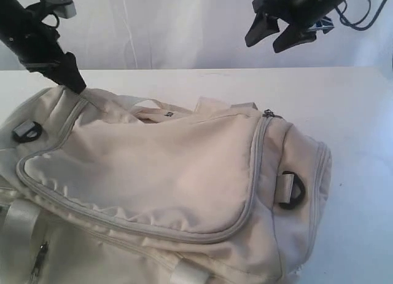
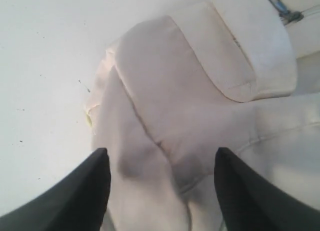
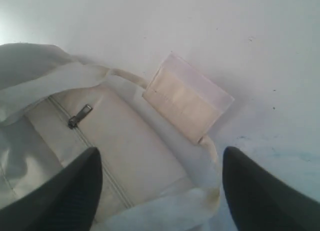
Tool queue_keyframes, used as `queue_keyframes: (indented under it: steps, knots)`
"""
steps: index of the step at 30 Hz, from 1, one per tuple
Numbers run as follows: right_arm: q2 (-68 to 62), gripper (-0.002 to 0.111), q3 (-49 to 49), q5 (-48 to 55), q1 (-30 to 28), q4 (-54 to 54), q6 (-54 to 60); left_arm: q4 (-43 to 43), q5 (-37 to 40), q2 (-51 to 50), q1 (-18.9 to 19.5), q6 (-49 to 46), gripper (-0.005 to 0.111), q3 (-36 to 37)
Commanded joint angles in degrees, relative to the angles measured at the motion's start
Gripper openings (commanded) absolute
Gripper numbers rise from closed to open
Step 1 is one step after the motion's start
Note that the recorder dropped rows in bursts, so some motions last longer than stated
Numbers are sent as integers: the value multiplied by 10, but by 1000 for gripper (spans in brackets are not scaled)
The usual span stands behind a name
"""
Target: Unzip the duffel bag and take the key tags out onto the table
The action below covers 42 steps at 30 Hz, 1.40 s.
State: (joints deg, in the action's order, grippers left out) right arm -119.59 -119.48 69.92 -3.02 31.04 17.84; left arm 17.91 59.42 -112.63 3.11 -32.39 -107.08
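The cream duffel bag lies on the white table, its grey zipper shut, with the pull at the right end. The key tags are hidden. My left gripper is down at the bag's far left end, open, its fingers astride folded cream fabric with nothing gripped. Raised above the bag's far right side, my right gripper is open and empty. Below it are a side pocket with a small zipper pull and the padded handle wrap.
Black D-rings sit on the bag's right end and left end. Pale webbing straps lie along the bag's far edge. Bare tabletop stretches behind and to the right of the bag. Cables hang at the upper right.
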Motion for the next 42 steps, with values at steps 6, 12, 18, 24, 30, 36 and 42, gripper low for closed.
queue_keyframes:
  steps: [6, 12, 18, 24, 30, 36, 42]
  knots:
    - [178, 64, 210, 0, -5, -27, 0, 29, 65, 70, 15, 7, 64, -3]
    - [308, 64, 384, 0, -5, -36, 10, 30, 105, 76, 15, 16, 64, -3]
    - [371, 64, 498, 0, -5, -67, 10, 61, 105, 76, 15, 18, 64, -2]
    - [349, 64, 571, -44, -5, -74, 10, 79, 105, 76, 15, 17, 64, -2]
    - [313, 21, 575, -120, -5, -71, 22, 79, 105, 76, 15, 16, 64, -1]
    - [278, 0, 553, -169, -5, -99, 34, 80, 105, 74, 15, 16, 64, 5]
    - [210, 0, 455, -164, -5, -108, 28, 86, 105, 73, 15, 16, 64, 5]
